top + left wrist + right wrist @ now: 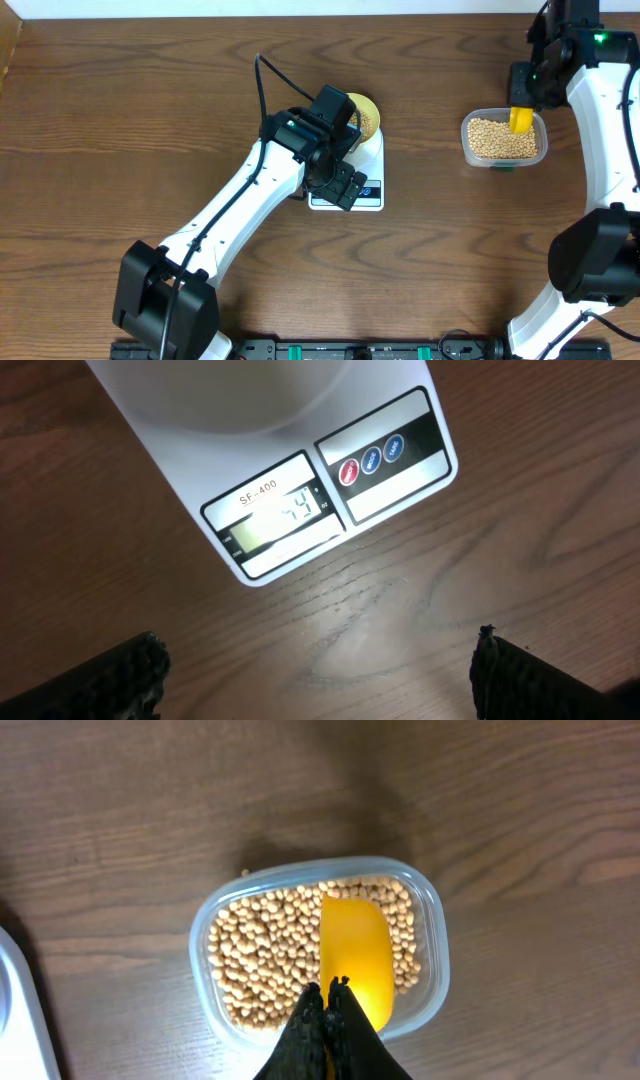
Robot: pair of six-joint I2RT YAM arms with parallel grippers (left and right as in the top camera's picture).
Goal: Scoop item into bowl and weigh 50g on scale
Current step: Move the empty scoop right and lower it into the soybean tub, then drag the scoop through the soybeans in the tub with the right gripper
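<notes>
The white scale (368, 192) sits mid-table, with the pale yellow bowl (366, 114) on its platform, partly hidden by my left arm. My left gripper (345, 187) hovers over the scale's front end. It is open, fingers (110, 680) wide apart over bare wood and holding nothing. In the left wrist view the scale (400, 490) shows its lit display (280, 515) and its red and blue buttons. My right gripper (330, 1005) is shut on the handle of a yellow scoop (355, 945). The scoop's head hangs above the tan beans (260, 950).
The beans fill a clear plastic tub (466, 140) at the right of the table; its rim (437, 950) shows in the right wrist view. The right arm (600, 150) runs down the right edge. Brown wood lies between the scale and the tub.
</notes>
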